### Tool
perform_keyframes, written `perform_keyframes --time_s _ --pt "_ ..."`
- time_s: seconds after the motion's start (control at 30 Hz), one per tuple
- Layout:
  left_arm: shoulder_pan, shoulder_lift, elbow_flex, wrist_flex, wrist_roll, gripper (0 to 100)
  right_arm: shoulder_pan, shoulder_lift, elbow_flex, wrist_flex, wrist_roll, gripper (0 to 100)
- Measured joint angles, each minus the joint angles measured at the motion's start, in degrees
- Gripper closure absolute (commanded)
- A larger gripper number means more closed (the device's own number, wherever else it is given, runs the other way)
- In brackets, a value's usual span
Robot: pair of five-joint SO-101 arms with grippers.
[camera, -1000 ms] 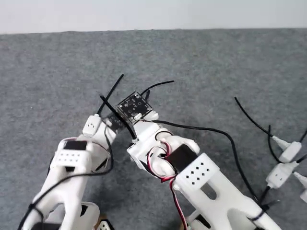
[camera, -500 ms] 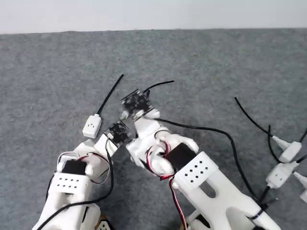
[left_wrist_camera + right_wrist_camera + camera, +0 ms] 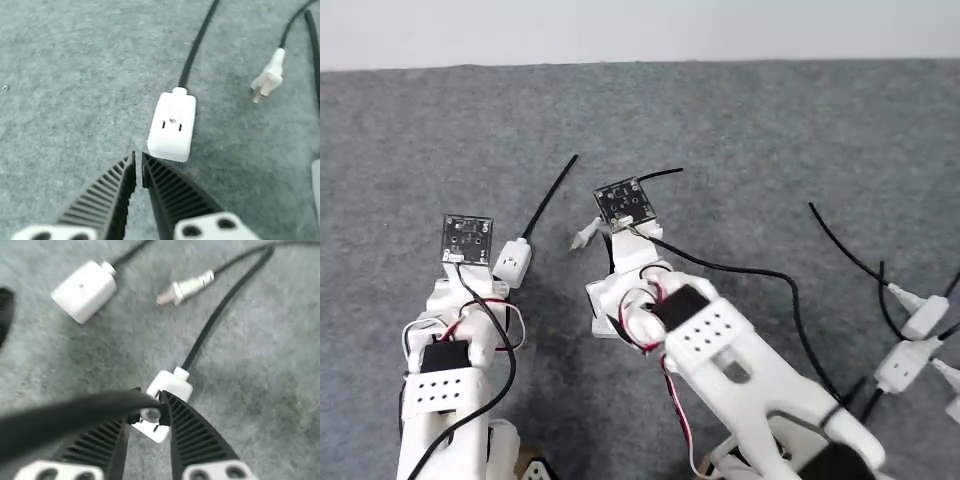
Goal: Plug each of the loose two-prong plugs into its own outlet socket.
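While right gripper [image 3: 149, 395] clamps black cable between narrow fingers above second socket, left gripper [image 3: 139, 156] hovers just short of first socket [image 3: 172, 125], fingers nearly together, empty. Loose plug [image 3: 267, 80] lies on table [image 3: 60, 75] near both sockets, unmated.

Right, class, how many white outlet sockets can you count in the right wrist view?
2. One white box-shaped outlet socket lies on the grey carpet near the loose white plug; a second socket sits at the right tool. More may be hidden.
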Motion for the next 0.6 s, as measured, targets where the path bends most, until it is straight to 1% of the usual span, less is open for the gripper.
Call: perform_keyframes --time_s 0.1,0.33,0.6 --pt "-0.2 0.0 0.0 0.0 0.4 98 0.4 3.2 -1.4 0.0 -0.4 99.1" --pt "-0.2 0.0 0.0 -0.1 0.4 98 3.3 3.8 -1.8 -0.7 -0.4 99.1" --pt "-0.2 0.0 0.0 -0.1 0.4 98 3.3 4.1 -1.8 -0.7 -0.4 99.1"
